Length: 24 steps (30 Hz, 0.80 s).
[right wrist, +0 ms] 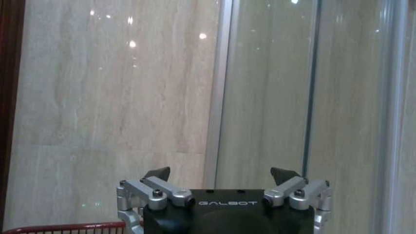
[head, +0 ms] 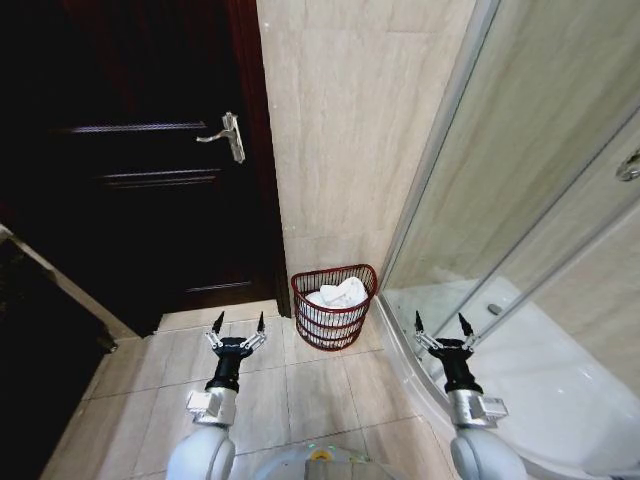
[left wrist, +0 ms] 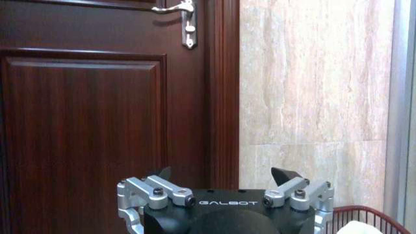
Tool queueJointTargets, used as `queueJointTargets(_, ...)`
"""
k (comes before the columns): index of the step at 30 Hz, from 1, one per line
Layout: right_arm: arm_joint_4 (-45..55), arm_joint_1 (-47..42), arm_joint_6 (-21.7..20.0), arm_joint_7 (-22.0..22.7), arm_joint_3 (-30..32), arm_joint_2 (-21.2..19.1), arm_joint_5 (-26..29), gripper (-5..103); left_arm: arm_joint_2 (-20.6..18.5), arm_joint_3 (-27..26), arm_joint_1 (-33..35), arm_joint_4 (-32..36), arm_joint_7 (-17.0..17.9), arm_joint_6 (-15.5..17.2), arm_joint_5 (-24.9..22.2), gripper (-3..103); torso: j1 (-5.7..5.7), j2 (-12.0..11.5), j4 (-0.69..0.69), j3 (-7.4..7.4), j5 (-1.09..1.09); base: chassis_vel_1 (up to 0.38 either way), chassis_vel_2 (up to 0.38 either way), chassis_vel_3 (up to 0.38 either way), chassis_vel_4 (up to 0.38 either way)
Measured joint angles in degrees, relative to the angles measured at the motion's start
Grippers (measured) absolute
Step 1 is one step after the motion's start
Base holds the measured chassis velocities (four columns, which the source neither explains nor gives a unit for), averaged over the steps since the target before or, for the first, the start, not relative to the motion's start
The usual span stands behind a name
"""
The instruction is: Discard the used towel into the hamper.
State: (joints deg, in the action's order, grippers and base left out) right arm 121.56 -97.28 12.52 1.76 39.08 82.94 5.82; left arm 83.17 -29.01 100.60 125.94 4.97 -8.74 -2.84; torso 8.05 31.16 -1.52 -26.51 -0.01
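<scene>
Dark wooden door (head: 130,160) stands to the left of the hamper, shut, with a silver lever handle (head: 228,136) on its edge nearest the tiled wall (head: 340,130). That beige wall rises directly behind the hamper. A glass shower enclosure (head: 520,200) with a pale metal frame runs off to the right of the hamper, with a white shower tray (head: 540,380) at its foot.

Hamper (head: 333,307): red-brown wire mesh, upright on the tiled floor (head: 300,390), set against the wall between door frame and shower frame. White towel (head: 340,295) lies bunched inside it, reaching about to the rim.

Left gripper (head: 237,324) hangs above the floor, just left of the hamper and nearer the robot; jaws spread wide, nothing in them. Right gripper (head: 444,326) hangs right of the hamper, over the edge of the shower tray; jaws likewise spread wide and empty. Neither gripper touches the hamper.
</scene>
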Motion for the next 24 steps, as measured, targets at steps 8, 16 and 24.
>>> queueJointTargets(8,0.5,-0.1,0.9,0.4,0.1,0.8,-0.1,100,-2.3,-0.2,-0.4,2.1,1.1,1.4,-0.1,100,-0.86,-2.0,0.00,1.17,0.00,0.000,0.000,0.000,0.000)
queueJointTargets(16,1.1,-0.4,-0.6,1.2,-1.2,1.2,-0.9,100,-2.4,-0.5,-0.7,2.9,1.5,1.5,-0.1,100,-1.56,-3.9,0.01,2.32,0.00,0.000,0.000,0.000,0.000)
queueJointTargets(24,1.3,0.7,-1.6,1.2,-4.3,2.3,-3.4,100,-1.1,-1.0,0.5,2.0,1.8,-0.7,0.1,100,-2.41,-5.9,0.00,3.52,0.01,0.000,0.000,0.000,0.000)
